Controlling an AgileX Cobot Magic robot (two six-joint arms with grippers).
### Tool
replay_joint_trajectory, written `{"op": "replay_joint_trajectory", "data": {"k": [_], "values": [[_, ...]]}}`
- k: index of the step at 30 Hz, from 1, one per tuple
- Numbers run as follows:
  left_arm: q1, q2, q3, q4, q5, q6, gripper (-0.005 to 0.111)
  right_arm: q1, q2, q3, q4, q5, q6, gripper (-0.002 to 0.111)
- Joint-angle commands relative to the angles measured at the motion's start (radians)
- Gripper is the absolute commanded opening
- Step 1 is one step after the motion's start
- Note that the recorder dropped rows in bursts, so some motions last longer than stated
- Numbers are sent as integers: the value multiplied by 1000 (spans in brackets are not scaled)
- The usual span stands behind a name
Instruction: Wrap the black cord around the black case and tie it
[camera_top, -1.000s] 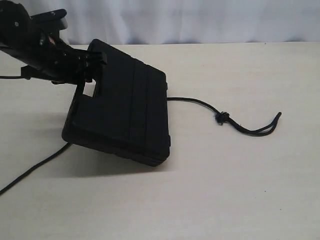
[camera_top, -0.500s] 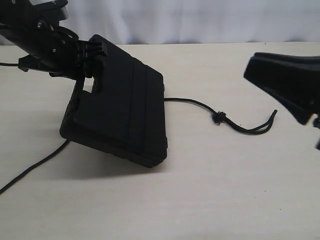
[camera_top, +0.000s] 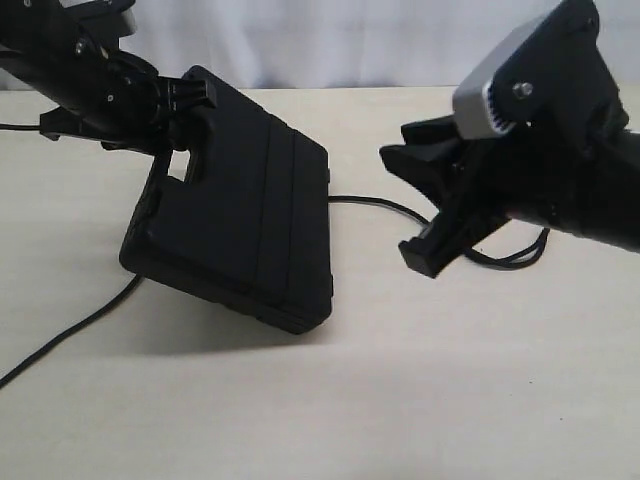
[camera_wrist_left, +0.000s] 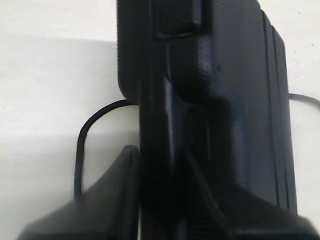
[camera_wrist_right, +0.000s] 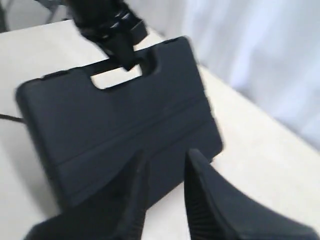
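The black case (camera_top: 250, 220) stands tilted on its lower edge, its handle end lifted at the upper left. My left gripper (camera_top: 180, 118) is shut on that handle beside the cutout; the left wrist view shows its fingers (camera_wrist_left: 131, 165) clamping the case (camera_wrist_left: 235, 75). The black cord (camera_top: 378, 203) passes under the case, coming out at the left (camera_top: 60, 340) and at the right. My right gripper (camera_top: 402, 205) hovers open over the cord's right part and hides the knot. Only part of the loop (camera_top: 520, 262) shows. In the right wrist view the open gripper (camera_wrist_right: 167, 155) faces the case (camera_wrist_right: 115, 120).
A pale wooden table (camera_top: 320, 400) carries everything, and a white curtain (camera_top: 350, 40) hangs along its far edge. The right arm's bulky grey and black wrist (camera_top: 540, 130) fills the right side of the exterior view. The cord (camera_wrist_left: 82, 135) curves on the table beside the case.
My right arm has come in from the right edge and moved left over the knot and the cord's end. The left gripper keeps the case tilted, almost unmoved.
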Motion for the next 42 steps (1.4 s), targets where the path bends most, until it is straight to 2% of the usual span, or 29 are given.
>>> {"op": "replay_joint_trajectory", "data": {"k": [1, 4, 5, 7, 8, 10, 14, 17, 20, 22, 29, 33, 37, 40, 42], "values": [[0, -21, -17, -95, -88, -14, 0, 202, 31, -7, -32, -370, -48, 39], [0, -23, -17, -142, -93, 24, 0, 280, 79, -7, -26, -401, -108, 61], [0, -25, -17, -162, -93, 55, 0, 311, 122, -7, -18, -413, -107, 76], [0, -25, -17, -187, -93, 57, 0, 340, 184, -7, 8, -409, -98, 92], [0, -25, -19, -199, -93, 57, 0, 353, 205, -7, 19, -407, -88, 93], [0, -25, -37, -211, -69, 62, 0, 405, 268, -7, 34, -434, -38, 92], [0, -25, -87, -230, -12, 62, 0, 558, 417, -7, 19, -613, 53, 92], [0, -25, -87, -230, -14, 62, 0, 627, 537, -7, -142, -793, 352, 92], [0, -25, -87, -230, -6, 62, 0, 630, 684, -7, -327, -970, 766, 92], [0, -25, -87, -230, -3, 62, 0, 630, 782, -14, -369, -1120, 855, 92], [0, -25, -87, -230, 0, 62, 0, 628, 930, -151, -343, -1157, 786, 92], [0, -25, -87, -230, 8, 62, 0, 625, 947, -238, -217, -1174, 662, 92], [0, -25, -87, -228, 12, 62, 0, 601, 947, -286, -209, -1193, 619, 91], [0, -25, -87, -225, 19, 62, 0, 582, 947, -301, -204, -1195, 619, 78], [0, -25, -87, -221, 21, 62, 0, 582, 947, -309, -182, -1207, 619, 61]]}}
